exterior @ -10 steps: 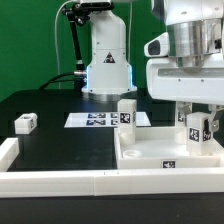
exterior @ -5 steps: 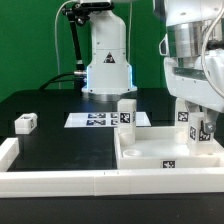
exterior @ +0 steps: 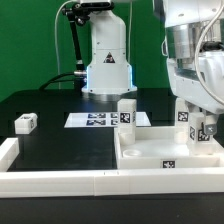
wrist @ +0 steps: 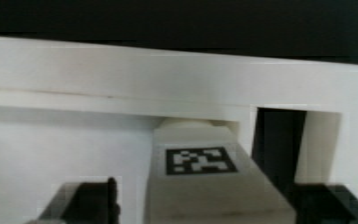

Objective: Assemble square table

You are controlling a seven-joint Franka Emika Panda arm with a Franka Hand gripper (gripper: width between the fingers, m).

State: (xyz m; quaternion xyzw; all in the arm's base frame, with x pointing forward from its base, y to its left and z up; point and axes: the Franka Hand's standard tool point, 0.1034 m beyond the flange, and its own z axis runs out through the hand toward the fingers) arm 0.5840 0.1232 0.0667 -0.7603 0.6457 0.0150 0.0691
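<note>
Square tabletop slab (exterior: 165,152) lies flat on the black table (exterior: 60,110), at the exterior view's right, its raised rim facing up, right behind the long low white barrier wall (exterior: 60,182) at the front edge. Gripper (exterior: 200,128) sits low over the slab's near-right corner, around a marker-tagged leg block (exterior: 193,124) standing upright there. In the wrist view the leg block (wrist: 202,160) shows between the two dark fingers (wrist: 91,200), jaws set wider than the block with gaps on both sides; cannot tell if any pad touches it. A second leg block (exterior: 127,112) stands upright at the slab's far-left corner. A third leg block (exterior: 25,122) lies on the table well apart from the slab, toward the exterior view's left. The marker board (exterior: 95,120) lies flat just beside the slab's far-left corner, in front of the white robot base (exterior: 107,60). Green backdrop behind.
</note>
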